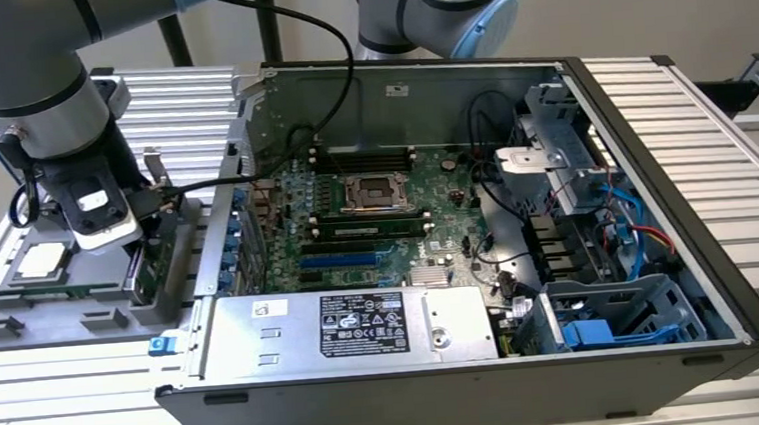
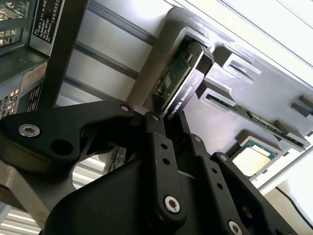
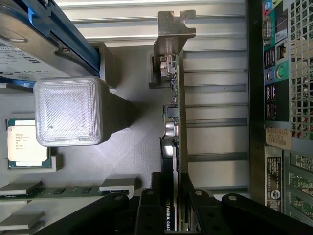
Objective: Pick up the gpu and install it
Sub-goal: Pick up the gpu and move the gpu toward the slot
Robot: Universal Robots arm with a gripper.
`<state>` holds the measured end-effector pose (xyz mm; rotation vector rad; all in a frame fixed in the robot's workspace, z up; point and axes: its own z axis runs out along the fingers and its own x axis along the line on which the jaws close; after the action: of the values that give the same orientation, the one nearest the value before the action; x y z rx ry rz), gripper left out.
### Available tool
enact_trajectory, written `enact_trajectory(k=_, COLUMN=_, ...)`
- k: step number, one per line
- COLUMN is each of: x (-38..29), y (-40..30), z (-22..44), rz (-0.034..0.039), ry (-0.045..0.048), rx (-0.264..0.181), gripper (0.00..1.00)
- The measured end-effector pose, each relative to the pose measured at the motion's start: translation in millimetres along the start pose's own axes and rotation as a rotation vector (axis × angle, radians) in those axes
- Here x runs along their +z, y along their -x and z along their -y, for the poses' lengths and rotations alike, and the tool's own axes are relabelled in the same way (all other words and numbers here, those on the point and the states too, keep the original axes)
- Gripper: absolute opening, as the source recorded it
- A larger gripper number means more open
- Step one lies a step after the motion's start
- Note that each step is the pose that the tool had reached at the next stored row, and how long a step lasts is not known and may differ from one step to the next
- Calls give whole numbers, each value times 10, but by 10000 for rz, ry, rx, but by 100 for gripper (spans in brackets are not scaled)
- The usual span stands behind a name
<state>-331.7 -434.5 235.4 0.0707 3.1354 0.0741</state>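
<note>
The gpu (image 1: 154, 271) stands on edge in a slot of the grey holder tray (image 1: 39, 318) on the exterior view's left, outside the computer case. In the first wrist view the gpu (image 3: 175, 122) shows its green board edge, black shroud and silver bracket at the far end. My gripper (image 1: 147, 229) reaches down onto it from above. In both wrist views the black fingers (image 3: 149, 205) press flat against both faces of the card, so my gripper (image 3: 173, 195) is shut on it. The second wrist view shows the gpu (image 2: 178, 83) still seated in the holder, my gripper (image 2: 164, 120) around its middle.
The open computer case (image 1: 640, 104) lies on the exterior view's right, motherboard (image 1: 366, 208) and blue slots (image 1: 336, 266) exposed, power supply (image 1: 348, 330) in front. On the tray lie a processor (image 3: 27, 142), a RAM stick (image 3: 58, 192) and a hard drive with blue rails (image 3: 29, 29). A second arm (image 1: 439, 8) stands behind the case.
</note>
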Motion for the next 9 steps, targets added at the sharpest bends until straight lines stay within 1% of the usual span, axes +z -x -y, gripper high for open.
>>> enact_trajectory(k=9, x=2, y=0, z=0, rz=0, ry=0, rx=0, gripper=0)
